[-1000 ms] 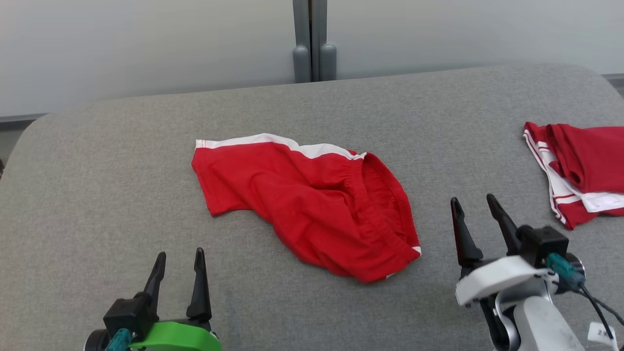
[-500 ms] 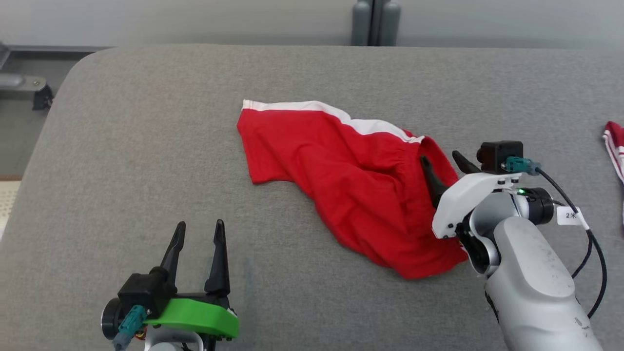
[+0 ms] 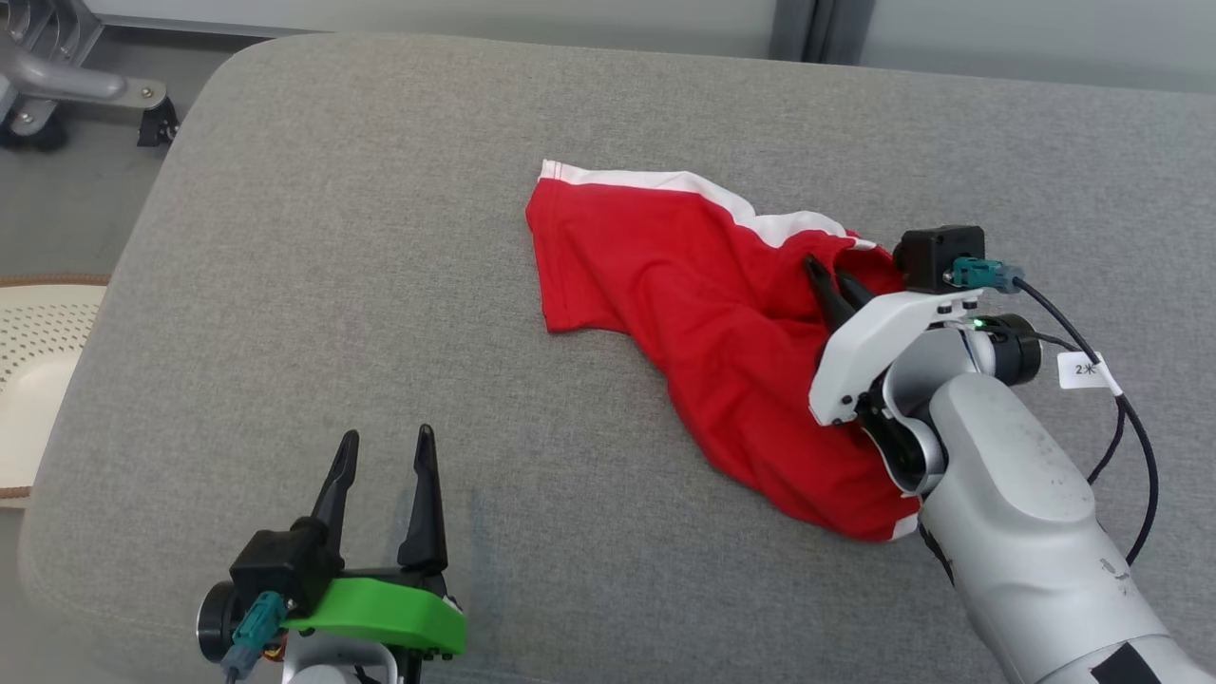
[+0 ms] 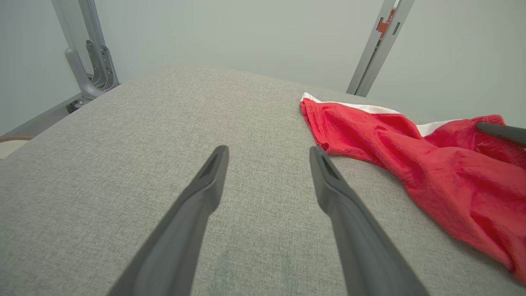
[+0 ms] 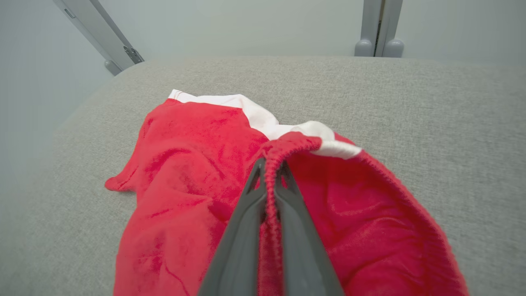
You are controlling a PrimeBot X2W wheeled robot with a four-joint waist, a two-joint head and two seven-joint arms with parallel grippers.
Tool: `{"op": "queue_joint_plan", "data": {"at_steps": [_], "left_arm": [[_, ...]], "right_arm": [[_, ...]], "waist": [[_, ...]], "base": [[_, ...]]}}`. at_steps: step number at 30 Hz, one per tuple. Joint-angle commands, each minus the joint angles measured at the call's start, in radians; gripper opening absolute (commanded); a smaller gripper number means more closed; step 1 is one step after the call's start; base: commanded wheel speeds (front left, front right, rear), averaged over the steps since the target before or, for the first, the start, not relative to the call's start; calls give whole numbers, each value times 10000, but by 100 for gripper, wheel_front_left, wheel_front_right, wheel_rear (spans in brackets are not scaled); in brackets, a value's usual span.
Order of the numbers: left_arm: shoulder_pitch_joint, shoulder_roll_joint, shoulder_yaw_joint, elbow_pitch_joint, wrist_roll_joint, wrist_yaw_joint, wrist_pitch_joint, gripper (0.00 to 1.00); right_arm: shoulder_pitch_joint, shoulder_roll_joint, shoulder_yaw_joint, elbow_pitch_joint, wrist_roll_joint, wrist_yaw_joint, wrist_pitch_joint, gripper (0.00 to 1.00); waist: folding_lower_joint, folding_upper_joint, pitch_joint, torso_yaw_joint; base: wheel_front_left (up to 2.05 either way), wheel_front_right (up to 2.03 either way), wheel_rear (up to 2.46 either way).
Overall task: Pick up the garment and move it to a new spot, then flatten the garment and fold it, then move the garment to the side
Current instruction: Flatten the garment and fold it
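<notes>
**Right pincer closed on the waistband of the red shorts**

The right gripper [image 3: 825,275] has its two dark fingers pressed together. The gathered elastic waistband [image 5: 294,144] of the red shorts [image 3: 693,323] is pinched between them (in the right wrist view the ribbed band runs up the narrow slit between the fingers). To the right of the fingertips the free part of the waistband rises in an open arch.

Ahead of this pincer and to its left, one leg of the shorts spreads flat. Its white side stripe [image 3: 665,180] runs along the far edge, and the leg opening [image 3: 543,256] is the part farthest from the grip. Behind the fingertips, the crumpled seat of the shorts trails back beside the pale forearm. The garment lies on the grey fabric-covered surface [image 3: 380,237].

The left gripper [image 3: 387,439] has its fingers spread wide and holds nothing. It sits over bare grey fabric. The shorts lie ahead of it and to its right, well apart from its fingertips. In the left wrist view, one dark finger of the right gripper enters at the right edge, against the red cloth.
</notes>
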Motion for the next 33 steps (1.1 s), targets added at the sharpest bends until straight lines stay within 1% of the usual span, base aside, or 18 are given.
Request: {"op": "queue_joint_plan", "data": {"at_steps": [1,4,8,11,13,16,18,20,23,30,33], "left_arm": [[-114,9,30,0,115,-14,-3,100],[-58,10,75,40,195,-64,-1,100],[20,13,159,81,359,-121,-1,100],[121,13,259,106,476,-152,-1,100],[185,14,318,124,533,-188,-1,100],[253,14,380,124,611,-216,-3,100],[279,14,436,103,670,-239,-3,100],[298,14,493,88,717,-272,-1,100],[302,14,564,76,767,-313,-1,100],[211,15,585,135,852,-411,-1,100],[192,15,546,172,870,-432,-3,100]], "right_arm": [[-142,-61,301,-188,231,-17,-243,0],[-13,-251,1077,-619,805,-15,-450,0],[512,-884,2440,-1758,1932,-17,-257,0],[1127,-1670,3483,-3164,3020,-15,-31,0],[1625,-2278,3950,-4083,3672,-15,57,0],[2410,-3126,4349,-5093,4290,-17,143,0],[2968,-3576,4417,-5532,4491,-15,149,0],[3519,-3879,4361,-5787,4672,-15,115,0],[4156,-4208,3902,-5730,4650,-15,-64,0],[4716,-4183,2747,-4811,3849,-15,-443,0],[4830,-4015,2386,-4377,3695,-15,-525,0]], "waist": [[0,0,-178,-263],[0,0,-330,-531],[0,0,-554,-926],[0,0,-696,-1263],[0,0,-772,-1492],[0,0,-869,-1813],[0,0,-905,-2025],[0,0,-906,-2221],[0,0,-875,-2488],[0,0,-850,-2678],[0,0,-860,-2646]], "base": [[0,0,0],[0,0,0],[0,0,0],[0,0,0],[0,0,0],[0,0,0],[0,0,0],[0,0,0],[0,0,0],[0,0,0],[0,0,0]]}}
